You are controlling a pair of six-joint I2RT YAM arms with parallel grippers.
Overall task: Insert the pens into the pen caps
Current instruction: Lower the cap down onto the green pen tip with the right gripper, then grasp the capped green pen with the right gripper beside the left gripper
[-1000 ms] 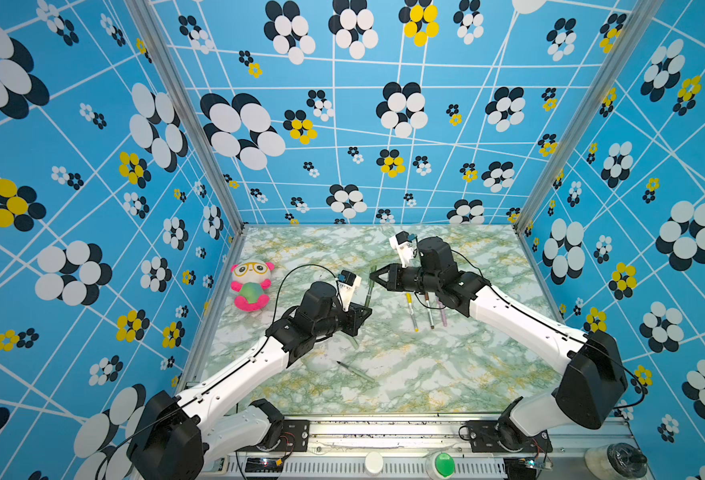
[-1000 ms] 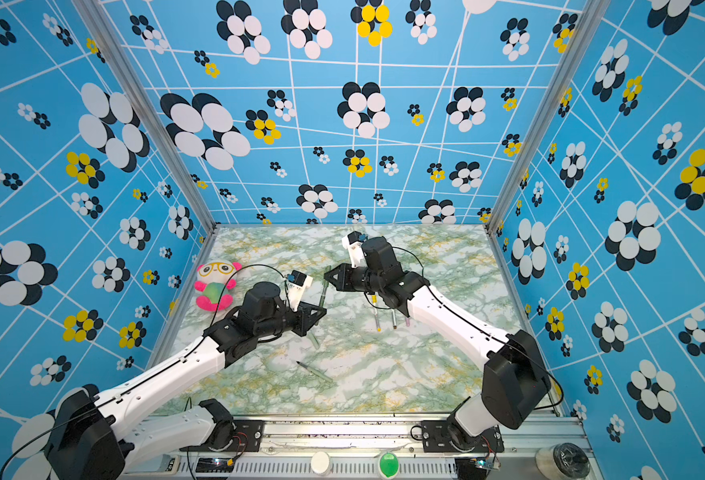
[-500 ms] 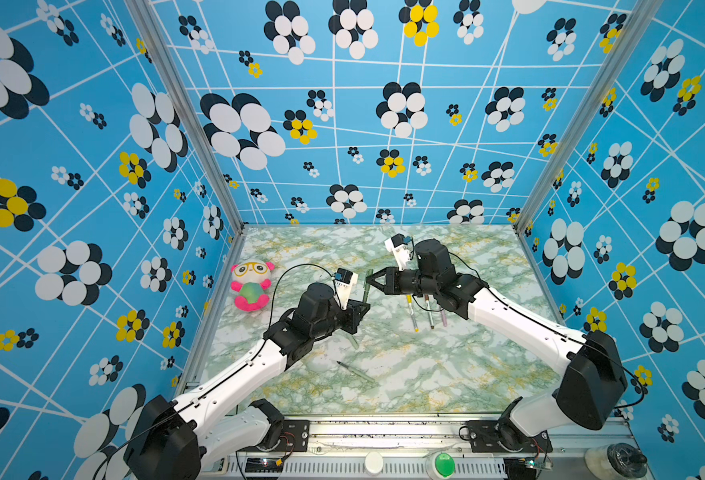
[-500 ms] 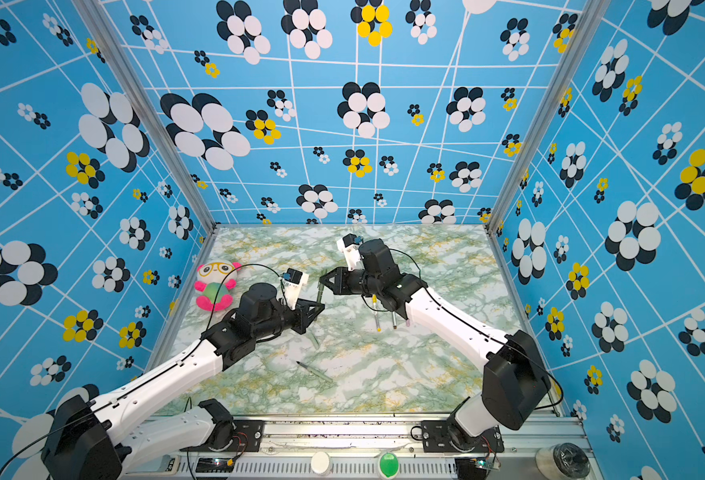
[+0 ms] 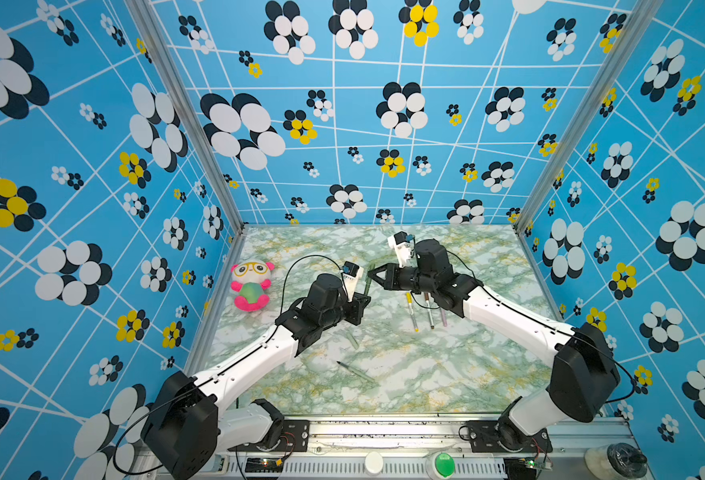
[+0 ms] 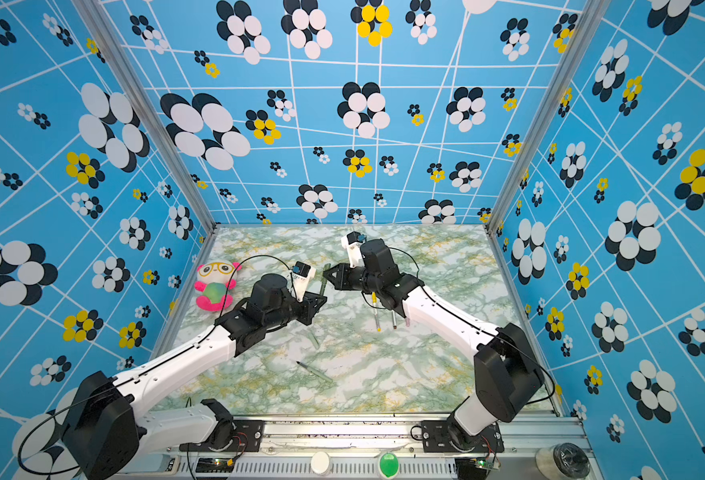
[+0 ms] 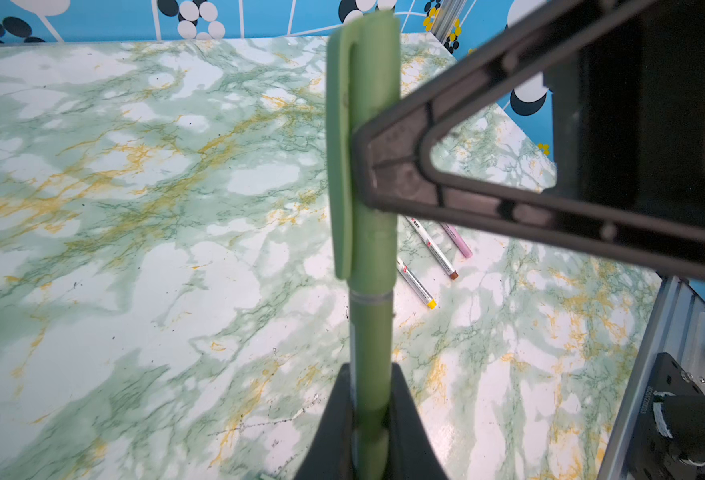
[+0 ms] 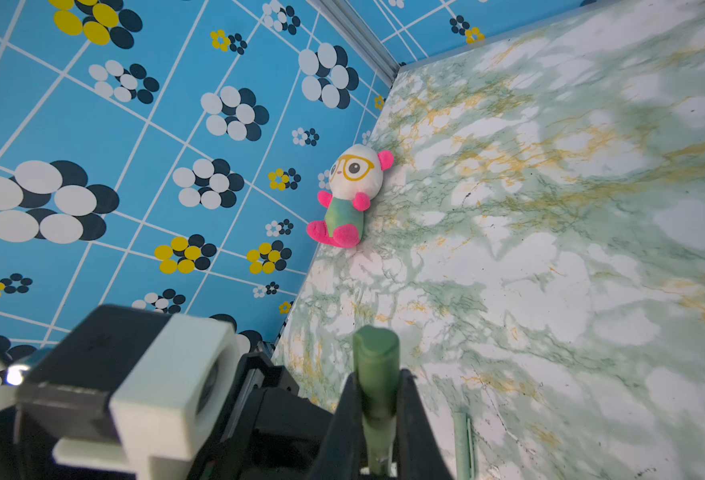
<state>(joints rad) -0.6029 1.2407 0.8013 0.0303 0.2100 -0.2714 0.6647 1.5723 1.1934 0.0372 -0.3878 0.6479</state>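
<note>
Pen [image 7: 370, 328] dark green, near upright — cap [image 7: 363, 104] end up; left gripper [image 7: 370, 378] clenched on barrel, right gripper [image 8: 377, 382] on cap.

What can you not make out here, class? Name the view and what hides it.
Dark green pen: lower end, left wrist view, hidden inside the left gripper.
Pink pen: upper part, both top views, under the right arm.
Pale green cap: right wrist view, cut off by the picture edge.
</note>
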